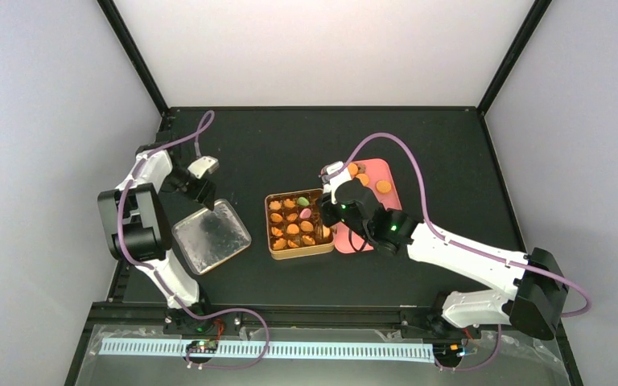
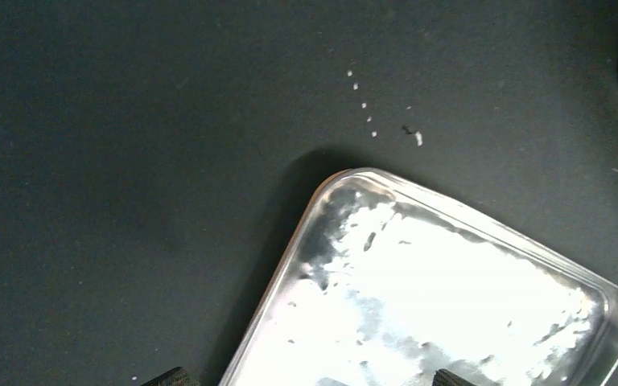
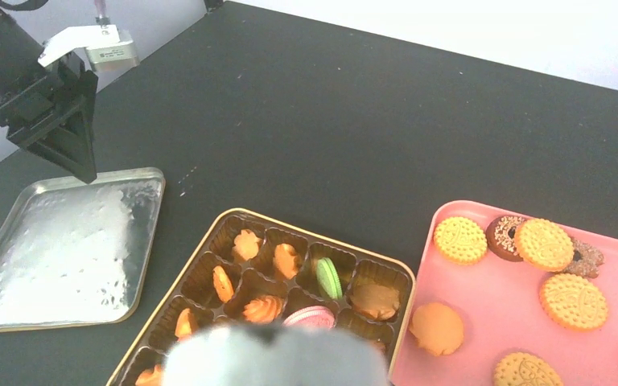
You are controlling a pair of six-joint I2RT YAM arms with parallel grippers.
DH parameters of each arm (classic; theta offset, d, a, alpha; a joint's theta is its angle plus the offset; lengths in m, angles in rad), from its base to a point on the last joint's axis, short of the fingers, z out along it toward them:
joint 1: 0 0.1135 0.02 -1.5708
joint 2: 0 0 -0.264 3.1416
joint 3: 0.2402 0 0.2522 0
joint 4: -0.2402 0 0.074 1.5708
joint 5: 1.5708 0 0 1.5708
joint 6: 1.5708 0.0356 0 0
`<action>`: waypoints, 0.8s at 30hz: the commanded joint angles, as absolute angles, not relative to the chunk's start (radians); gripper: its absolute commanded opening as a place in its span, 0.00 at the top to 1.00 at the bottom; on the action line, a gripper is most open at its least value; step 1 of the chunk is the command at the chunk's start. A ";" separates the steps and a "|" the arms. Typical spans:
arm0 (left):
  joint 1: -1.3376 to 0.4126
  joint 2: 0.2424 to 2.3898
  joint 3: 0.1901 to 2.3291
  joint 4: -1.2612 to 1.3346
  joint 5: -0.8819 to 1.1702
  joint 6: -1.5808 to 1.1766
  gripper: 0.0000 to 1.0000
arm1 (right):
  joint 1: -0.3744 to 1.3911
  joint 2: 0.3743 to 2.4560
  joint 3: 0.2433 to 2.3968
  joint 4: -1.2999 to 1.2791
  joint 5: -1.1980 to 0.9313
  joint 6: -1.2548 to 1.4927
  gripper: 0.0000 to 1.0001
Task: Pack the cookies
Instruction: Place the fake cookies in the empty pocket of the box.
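Observation:
The brown compartmented tin [image 3: 398, 269] holds orange cookies [image 3: 265, 307], a green one [image 3: 328, 277] and a pink one [image 3: 312, 317]. More cookies [image 3: 573, 301], yellow rounds and a dark brown one [image 3: 505, 233], lie on the pink tray [image 3: 483, 305]. My right gripper [image 1: 327, 215] hovers over the tin's right side. In its wrist view it is only a grey blur [image 3: 273, 358], so its jaws cannot be read. My left gripper [image 2: 311, 379] stands open and empty above the far corner of the silver lid [image 2: 451, 297].
The silver lid [image 1: 212, 236] lies left of the tin [image 1: 298, 223], and the pink tray [image 1: 386, 205] touches the tin's right side. Small white crumbs [image 2: 366, 108] dot the black table beyond the lid. The enclosure walls stand around the table.

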State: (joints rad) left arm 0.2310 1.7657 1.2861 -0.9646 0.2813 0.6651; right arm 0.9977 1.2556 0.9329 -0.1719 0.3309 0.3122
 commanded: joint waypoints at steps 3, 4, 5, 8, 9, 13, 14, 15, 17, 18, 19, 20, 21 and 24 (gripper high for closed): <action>0.261 1.774 1.273 -0.925 0.234 0.719 0.21 | 1.005 1.247 0.955 -0.137 0.325 0.311 0.64; 0.262 1.774 1.271 -0.920 0.226 0.726 0.21 | 1.005 1.243 0.952 -0.137 0.327 0.313 0.63; 0.264 1.775 1.270 -0.918 0.220 0.732 0.21 | 1.006 1.239 0.951 -0.137 0.330 0.315 0.63; 0.274 1.787 1.273 -0.915 0.198 0.739 0.21 | 1.005 1.229 0.950 -0.139 0.342 0.314 0.63; 0.277 1.789 1.272 -0.912 0.192 0.743 0.21 | 1.005 1.224 0.951 -0.140 0.353 0.316 0.63; 0.291 1.803 1.265 -0.899 0.152 0.770 0.24 | 1.005 1.195 0.960 -0.148 0.404 0.305 0.63; 0.293 1.807 1.263 -0.896 0.143 0.779 0.25 | 1.003 1.186 0.964 -0.154 0.423 0.294 0.63; 0.296 1.809 1.260 -0.893 0.135 0.792 0.25 | 1.000 1.178 0.969 -0.161 0.442 0.285 0.64; 0.298 1.819 1.256 -0.890 0.117 0.823 0.27 | 0.968 1.160 0.986 -0.194 0.452 0.282 0.64; 0.298 1.830 1.255 -0.889 0.109 0.838 0.28 | 0.945 1.153 0.996 -0.214 0.445 0.288 0.64; 0.298 1.839 1.258 -0.891 0.106 0.850 0.28 | 0.919 1.147 1.002 -0.237 0.435 0.296 0.64; 0.298 1.850 1.263 -0.897 0.109 0.863 0.29 | 0.892 1.140 1.007 -0.258 0.426 0.305 0.64; 0.298 1.862 1.273 -0.901 0.112 0.874 0.29 | 0.862 1.137 1.010 -0.282 0.411 0.314 0.65; 0.298 1.899 1.301 -0.920 0.125 0.899 0.33 | 0.736 1.150 1.025 -0.379 0.317 0.371 0.65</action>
State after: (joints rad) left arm 0.2913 1.8507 1.2610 -0.9043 0.1318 0.8223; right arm 0.8604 1.1561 0.9863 -0.2607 0.3763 0.3073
